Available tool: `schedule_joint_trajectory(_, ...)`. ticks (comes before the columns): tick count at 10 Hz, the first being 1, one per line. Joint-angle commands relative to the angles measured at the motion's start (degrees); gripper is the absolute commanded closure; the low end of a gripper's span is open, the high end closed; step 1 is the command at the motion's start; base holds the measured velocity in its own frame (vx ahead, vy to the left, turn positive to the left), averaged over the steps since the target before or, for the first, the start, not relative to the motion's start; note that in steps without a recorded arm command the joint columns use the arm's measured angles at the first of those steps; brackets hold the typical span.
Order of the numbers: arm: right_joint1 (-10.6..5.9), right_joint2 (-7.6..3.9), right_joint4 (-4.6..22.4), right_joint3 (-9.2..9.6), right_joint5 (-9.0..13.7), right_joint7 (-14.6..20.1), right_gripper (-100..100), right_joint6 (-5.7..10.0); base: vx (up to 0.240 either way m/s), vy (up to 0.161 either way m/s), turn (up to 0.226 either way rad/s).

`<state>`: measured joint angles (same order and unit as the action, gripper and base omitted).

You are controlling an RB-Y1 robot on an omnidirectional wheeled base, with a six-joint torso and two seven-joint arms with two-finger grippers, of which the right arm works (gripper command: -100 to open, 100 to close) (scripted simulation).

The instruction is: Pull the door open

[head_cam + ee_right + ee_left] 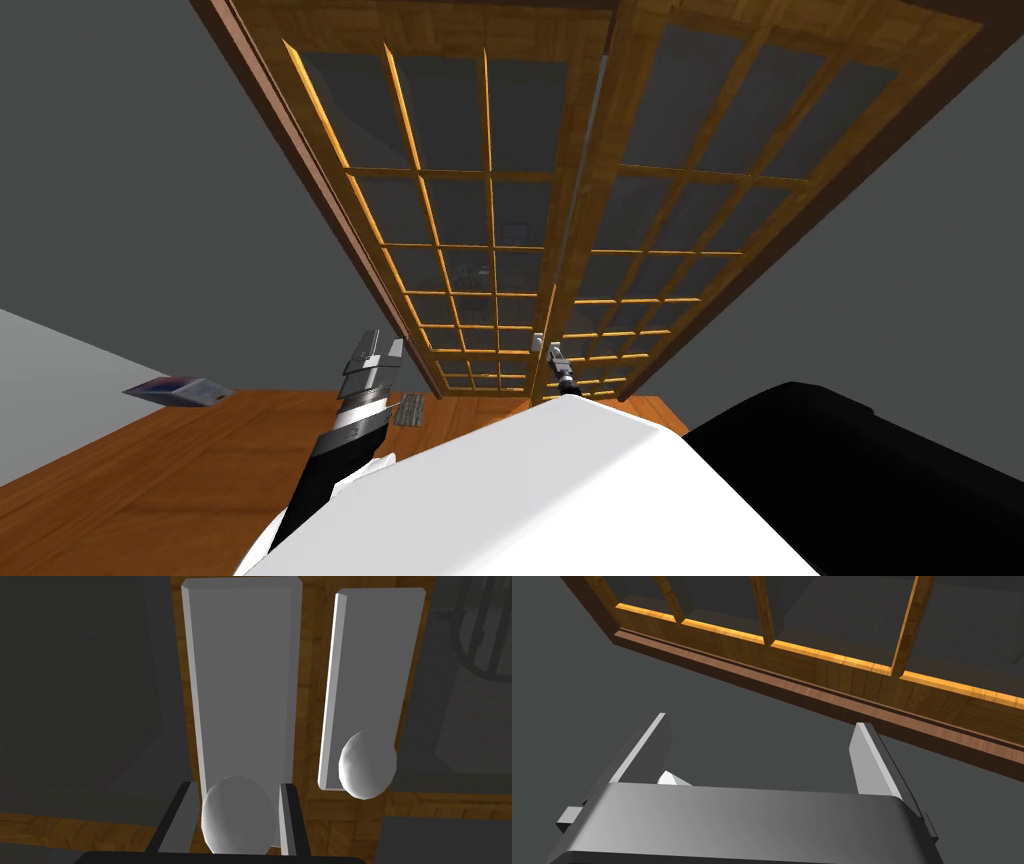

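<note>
Door (575, 200): wooden double leaf with glass panes, seen straight ahead, set in a grey wall (120, 180). One round grey knob (237, 821), at the seam between the leaves, is clenched by the right claw (237, 788). A second knob (367, 763) is seen just beside it. Left claw (762, 723) is released, fingers spread, near the door's brown frame (812, 693).

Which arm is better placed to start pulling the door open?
Right. The right gripper has its fingers pressed on both sides of a grey door knob; the left gripper is open, facing dark wall beside the door frame.
</note>
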<state>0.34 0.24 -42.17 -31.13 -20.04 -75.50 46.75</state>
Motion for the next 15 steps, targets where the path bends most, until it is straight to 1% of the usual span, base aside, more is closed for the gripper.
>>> schedule_joint_trajectory(1, 2.51, 0.08, -2.3, -0.01, -0.1, 1.1, 100, -1.68, -0.136, 0.022, -0.007)
schedule_joint_trajectory(2, 2.51, 0.08, -2.3, -0.01, -0.1, 1.1, 100, -1.68, -0.071, 0.018, -0.018)
schedule_joint_trajectory(3, 3.65, -0.37, -1.9, -0.28, 0.4, 2.1, 100, -1.78, -0.112, 0.023, -0.042)
schedule_joint_trajectory(4, 4.0, -0.55, -1.8, -0.3, 0.6, 2.7, 100, -1.81, -0.147, 0.026, -0.018)
schedule_joint_trajectory(6, 4.0, -0.55, -1.8, -0.3, 0.6, 2.7, 100, -1.81, -0.061, 0.026, -0.015)
schedule_joint_trajectory(7, 5.04, -1.12, -1.4, -0.37, 1.3, 4.6, 100, -1.88, -0.087, 0.016, -0.001)
schedule_joint_trajectory(9, 5.04, -1.12, -1.4, -0.37, 1.3, 4.6, 100, -1.88, -0.07, 0.012, -0.012)
schedule_joint_trajectory(10, 5.74, -1.49, -1.1, -0.41, 1.8, 5.9, 100, -1.93, -0.062, 0.012, -0.011)
schedule_joint_trajectory(11, 5.74, -1.49, -1.1, -0.41, 1.8, 5.9, 100, -1.93, -0.068, 0.009, 0.011)
schedule_joint_trajectory(13, 7.03, -2.25, -0.7, -0.4, 2.9, 8.7, 100, -2.0, -0.106, 0.018, -0.028)
schedule_joint_trajectory(15, 7.56, -2.64, -0.5, -0.28, 3.5, 10.5, 100, -2.02, -0.13, -0.001, -0.033)
